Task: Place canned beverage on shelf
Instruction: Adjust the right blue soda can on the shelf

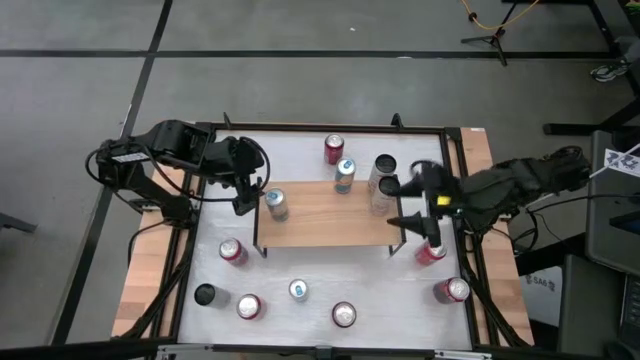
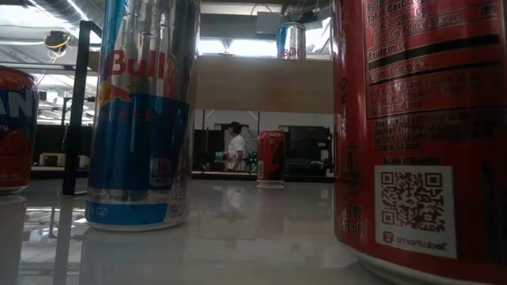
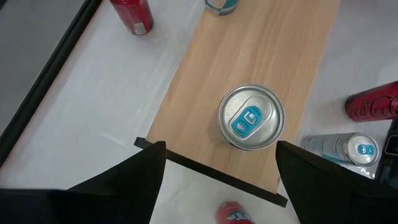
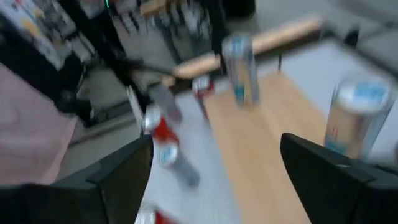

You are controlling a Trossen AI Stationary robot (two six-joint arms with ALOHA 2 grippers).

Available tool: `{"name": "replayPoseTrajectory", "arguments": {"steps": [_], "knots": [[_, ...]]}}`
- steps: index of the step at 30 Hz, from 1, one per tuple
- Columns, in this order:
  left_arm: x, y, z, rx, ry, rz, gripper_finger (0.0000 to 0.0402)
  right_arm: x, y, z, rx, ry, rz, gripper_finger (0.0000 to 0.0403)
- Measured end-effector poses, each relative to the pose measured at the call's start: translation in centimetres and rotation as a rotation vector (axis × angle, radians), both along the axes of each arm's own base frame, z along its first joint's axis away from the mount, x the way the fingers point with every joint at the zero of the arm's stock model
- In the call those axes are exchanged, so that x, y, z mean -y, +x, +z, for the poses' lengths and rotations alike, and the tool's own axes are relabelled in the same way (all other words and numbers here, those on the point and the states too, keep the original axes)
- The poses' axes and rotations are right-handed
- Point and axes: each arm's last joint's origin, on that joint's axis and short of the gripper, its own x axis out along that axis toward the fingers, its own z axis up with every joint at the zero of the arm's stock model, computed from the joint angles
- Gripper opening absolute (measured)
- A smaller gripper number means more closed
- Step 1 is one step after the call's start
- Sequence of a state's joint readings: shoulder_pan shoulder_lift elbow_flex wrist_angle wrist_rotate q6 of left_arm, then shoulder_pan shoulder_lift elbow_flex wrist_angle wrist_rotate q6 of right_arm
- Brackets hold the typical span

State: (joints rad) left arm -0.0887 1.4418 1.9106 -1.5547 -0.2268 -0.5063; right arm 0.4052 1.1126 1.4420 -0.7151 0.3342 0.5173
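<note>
The blue-and-silver can reads "Bull"; the red can carries a "SmartLabel" QR code.

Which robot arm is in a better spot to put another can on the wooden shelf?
Probably the right. The right gripper hangs open at the shelf end with a red can just beside it. The left gripper is open beside a silver can already on the shelf.

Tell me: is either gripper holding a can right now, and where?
Nothing is held. The left gripper stands open beside a silver can on the shelf; the right gripper is open, empty.
</note>
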Motion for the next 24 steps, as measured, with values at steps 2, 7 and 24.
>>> {"name": "replayPoseTrajectory", "arguments": {"steps": [2, 7, 24], "knots": [[0.0, 0.0, 0.0, 0.001, 0.002, -0.003, 0.0295, 0.0, 0.2, 1.7, 0.069, -0.065, 0.004, 0.0342], [-0.1, 0.0, 0.0, 0.006, 0.027, 0.011, 0.0295, -0.4, 1.4, 5.1, 0.158, -0.241, 0.004, 0.0342], [-0.1, 0.0, 0.0, 0.002, 0.053, -0.001, 0.0295, 5.4, 9.0, 4.6, -0.125, -0.367, 0.015, 0.0342]]}}
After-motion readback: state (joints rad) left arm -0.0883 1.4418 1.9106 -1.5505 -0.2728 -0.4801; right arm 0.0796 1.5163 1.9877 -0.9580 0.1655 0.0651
